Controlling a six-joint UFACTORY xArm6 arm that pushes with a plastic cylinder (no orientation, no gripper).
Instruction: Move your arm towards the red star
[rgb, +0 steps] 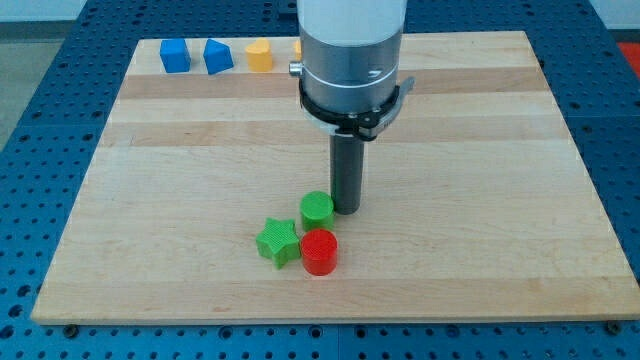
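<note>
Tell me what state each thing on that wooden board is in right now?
My tip: down on the board, touching the green cylinder's right side.
Green cylinder: upright.
Green star: flat.
Red cylinder: upright.
Two blue blocks, yellow block: untouched at top edge.
Red star: not visible.

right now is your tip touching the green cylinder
Cannot tell. In the camera view my tip sits right against the green cylinder on the view's right, with no visible gap, but overlap from this angle could hide one.
</note>
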